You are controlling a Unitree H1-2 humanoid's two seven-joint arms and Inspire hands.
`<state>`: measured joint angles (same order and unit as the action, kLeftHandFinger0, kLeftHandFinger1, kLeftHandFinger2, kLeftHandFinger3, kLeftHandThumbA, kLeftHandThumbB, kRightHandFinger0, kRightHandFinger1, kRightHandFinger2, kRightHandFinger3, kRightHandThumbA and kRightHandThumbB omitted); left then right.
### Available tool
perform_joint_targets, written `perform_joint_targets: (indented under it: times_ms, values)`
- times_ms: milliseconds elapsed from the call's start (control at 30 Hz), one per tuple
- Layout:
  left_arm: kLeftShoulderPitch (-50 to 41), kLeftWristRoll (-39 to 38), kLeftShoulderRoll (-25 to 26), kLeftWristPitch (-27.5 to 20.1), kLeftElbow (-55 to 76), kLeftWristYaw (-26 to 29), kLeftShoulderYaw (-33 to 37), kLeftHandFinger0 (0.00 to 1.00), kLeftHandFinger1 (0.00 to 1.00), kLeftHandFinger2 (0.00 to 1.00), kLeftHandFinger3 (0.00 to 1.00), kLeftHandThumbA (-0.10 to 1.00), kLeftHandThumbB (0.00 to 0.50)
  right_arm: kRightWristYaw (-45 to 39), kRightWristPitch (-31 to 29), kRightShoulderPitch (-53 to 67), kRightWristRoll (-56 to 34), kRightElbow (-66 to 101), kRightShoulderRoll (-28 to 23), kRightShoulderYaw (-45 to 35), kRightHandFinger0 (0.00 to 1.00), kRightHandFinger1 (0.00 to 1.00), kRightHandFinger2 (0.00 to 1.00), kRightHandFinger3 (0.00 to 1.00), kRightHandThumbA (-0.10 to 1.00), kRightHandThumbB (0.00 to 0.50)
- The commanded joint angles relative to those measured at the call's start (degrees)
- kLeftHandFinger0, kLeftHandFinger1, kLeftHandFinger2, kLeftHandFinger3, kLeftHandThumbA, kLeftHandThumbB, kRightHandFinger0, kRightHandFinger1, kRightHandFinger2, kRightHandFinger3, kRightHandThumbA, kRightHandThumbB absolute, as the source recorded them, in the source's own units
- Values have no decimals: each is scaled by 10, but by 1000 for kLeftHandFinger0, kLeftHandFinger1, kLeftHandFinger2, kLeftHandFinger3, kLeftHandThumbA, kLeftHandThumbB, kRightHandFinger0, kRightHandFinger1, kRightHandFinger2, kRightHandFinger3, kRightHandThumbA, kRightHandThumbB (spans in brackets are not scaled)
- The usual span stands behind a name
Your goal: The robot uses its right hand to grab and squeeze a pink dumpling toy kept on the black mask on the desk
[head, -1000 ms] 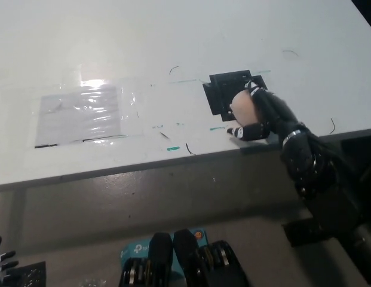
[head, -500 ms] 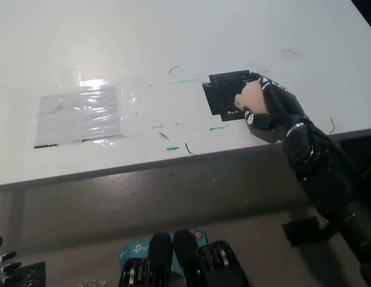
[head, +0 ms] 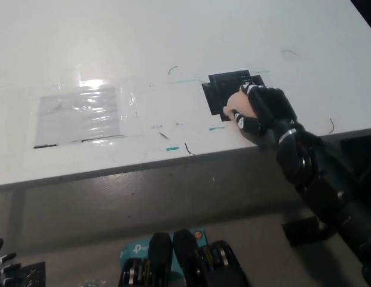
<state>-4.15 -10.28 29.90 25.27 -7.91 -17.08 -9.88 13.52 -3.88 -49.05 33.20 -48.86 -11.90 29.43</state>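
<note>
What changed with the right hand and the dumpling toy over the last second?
The right hand has closed more tightly around the pink dumpling toy, so less of the toy shows, and hand and toy have shifted slightly to the left. The black mask, the clear plastic sheet and the left hand at lower left stayed put.

Overhead light, cool and rather dim. White bench (head: 173, 36) reads pale grey-blue, evenly lit. Strong specular glare on the clear plastic sheet (head: 83, 113) at left of centre, brightest at its top edge. Lower frame, below the bench edge, falls into dull grey shadow. Black right robot hand (head: 266, 113) loses surface detail, slightly soft. Overall mild blur and grain.
</note>
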Motion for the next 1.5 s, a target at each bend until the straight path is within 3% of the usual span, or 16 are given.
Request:
perform_joint_targets:
  times_ms: [0, 133, 333, 367, 633, 867, 1067, 1100, 1200, 1233, 1267, 1300, 1333, 1367, 1400, 1467]
  values:
    - [-2, -4, 14, -14, 9, -7, -9, 667, 808, 916, 972, 1000, 100, 118, -115, 18, 17, 6, 10, -16, 0, 153, 551, 243, -100, 167]
    - [-7, 1, 16, -24, 13, -7, -6, 669, 807, 892, 949, 1000, 92, 169, -155, 18, 16, 22, 9, -37, 0, 226, 583, 366, -100, 137]
    - [-4, 3, 13, -14, 16, 0, -8, 674, 795, 893, 921, 1000, 106, 208, -190, 8, 33, 46, 3, -54, 0, 134, 551, 293, -100, 152]
    - [-4, 3, 13, -14, 16, 0, -8, 678, 805, 904, 932, 1000, 87, 210, -191, 7, 35, 46, 3, -54, 0, 153, 584, 306, -100, 69]
    - [5, -11, 8, -5, 11, -4, -17, 701, 799, 897, 932, 1000, 137, 233, -199, -2, 57, 51, 6, -58, 0, 0, 276, 19, -100, 259]
    - [9, -4, 11, -7, 7, -3, -14, 740, 815, 916, 942, 1000, 140, 231, -205, -6, 40, 19, 19, -73, 13, 0, 236, 1, -100, 266]
    - [8, -4, 10, -8, 12, 0, -16, 726, 804, 900, 926, 1000, 144, 205, -180, -10, 48, 0, 16, -70, 0, 24, 422, 78, -100, 229]
    - [8, -8, 9, -5, 14, -2, -18, 729, 810, 900, 929, 1000, 127, 194, -159, -9, 47, -5, 16, -71, 61, 164, 593, 279, -100, 235]
    - [8, -9, 8, -8, 14, -2, -18, 733, 822, 901, 928, 1000, 136, 169, -139, -9, 37, -12, 16, -76, 0, 209, 548, 377, -100, 8]
    - [8, -11, 7, -12, 12, -4, -19, 732, 825, 909, 930, 1000, 131, 161, -127, -8, 36, -8, 17, -78, 0, 220, 572, 549, -100, 0]
    - [9, -10, 8, -13, 11, -4, -19, 725, 822, 908, 920, 1000, 136, 161, -118, -9, 42, -10, 17, -75, 131, 353, 659, 904, -100, 20]
    - [11, -10, 8, -14, 9, -4, -19, 720, 820, 907, 914, 1000, 135, 163, -107, -13, 52, -15, 16, -71, 170, 395, 653, 1000, -100, 1]
    - [12, -8, 9, -15, 8, -5, -17, 719, 817, 903, 917, 1000, 145, 138, -77, -13, 57, -9, 15, -67, 608, 946, 1000, 1000, 146, 62]
    - [12, -6, 11, -16, 7, -6, -15, 719, 818, 902, 920, 1000, 147, 125, -63, -12, 63, -5, 12, -63, 868, 1000, 1000, 1000, 318, 72]
    - [12, -9, 10, -14, 7, -6, -16, 721, 823, 906, 929, 1000, 144, 117, -34, -10, 71, 3, 13, -61, 1000, 1000, 1000, 1000, 457, 236]
    - [14, -8, 7, -9, 8, 1, -20, 718, 813, 898, 927, 1000, 154, 110, 2, -7, 78, 13, 17, -63, 1000, 1000, 1000, 1000, 624, 354]
